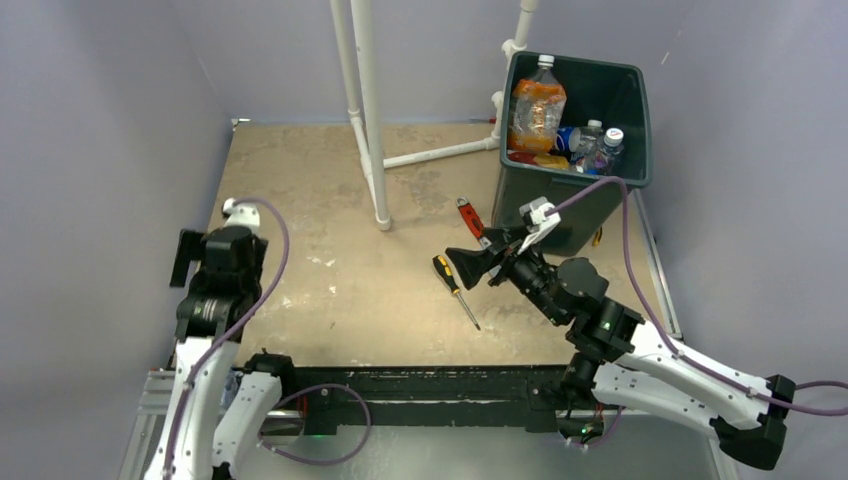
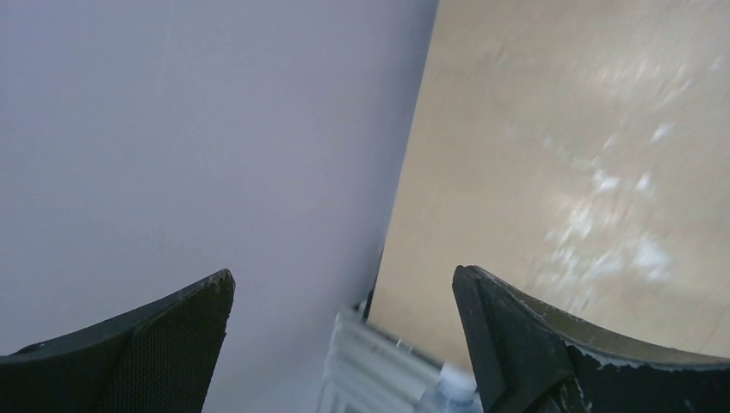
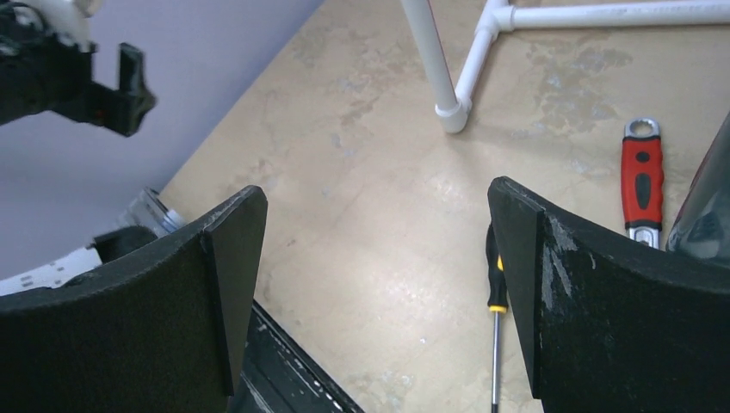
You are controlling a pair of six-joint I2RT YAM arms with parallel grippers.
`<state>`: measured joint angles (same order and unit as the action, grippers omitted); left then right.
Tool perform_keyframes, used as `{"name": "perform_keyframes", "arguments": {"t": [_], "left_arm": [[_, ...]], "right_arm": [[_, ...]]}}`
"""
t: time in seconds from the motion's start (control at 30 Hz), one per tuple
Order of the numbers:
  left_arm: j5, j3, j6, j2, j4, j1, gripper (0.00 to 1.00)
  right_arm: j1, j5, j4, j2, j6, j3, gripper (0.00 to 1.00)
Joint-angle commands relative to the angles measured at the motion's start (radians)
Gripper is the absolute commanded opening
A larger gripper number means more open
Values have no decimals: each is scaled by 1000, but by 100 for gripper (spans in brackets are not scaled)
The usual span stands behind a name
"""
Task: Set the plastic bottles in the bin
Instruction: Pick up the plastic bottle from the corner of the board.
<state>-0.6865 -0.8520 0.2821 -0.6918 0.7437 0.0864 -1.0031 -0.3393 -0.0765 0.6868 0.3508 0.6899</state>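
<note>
The dark green bin stands at the table's far right. Several plastic bottles lie inside it: a tall orange-tinted one upright, a blue-labelled one and clear ones. My right gripper hovers open and empty just left of the bin, over the table by the screwdriver and wrench. My left gripper is open and empty at the table's left edge, by the wall. A clear bottle top peeks in at the bottom of the left wrist view, beside the near rail.
A yellow-and-black screwdriver lies under my right gripper. A red-handled wrench lies close to the bin's near-left corner. A white pipe frame stands mid-table at the back. Grey walls enclose the table.
</note>
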Motion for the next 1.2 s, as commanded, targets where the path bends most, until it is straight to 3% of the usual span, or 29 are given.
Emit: {"name": "perform_keyframes", "arguments": {"t": [0.0,0.2,0.33,0.47,0.73,0.83,0.97,1.17], "left_arm": [[-124,7,29,130,447,-22,99],[-97,52,-55,233,695,-13,99],[-167,215,14,351,694,-8,99],[-100,359,-53,385,683,36,99],[-126,350,-52,430,622,101,99],[-77,241,-43,403,556,114,99],[-35,9,-27,213,430,115,99],[128,-366,-181,-72,449,51,99]], "right_arm": [[-5,76,-67,20,-40,-32,99],[-5,119,-95,52,-84,-15,99],[-5,130,-94,62,-105,3,99],[-5,143,-79,48,-107,4,99],[-5,120,-44,25,-96,-9,99],[-5,135,-48,55,-88,5,99],[-5,159,-59,106,-80,39,99],[-5,164,-117,139,-46,50,99]]}}
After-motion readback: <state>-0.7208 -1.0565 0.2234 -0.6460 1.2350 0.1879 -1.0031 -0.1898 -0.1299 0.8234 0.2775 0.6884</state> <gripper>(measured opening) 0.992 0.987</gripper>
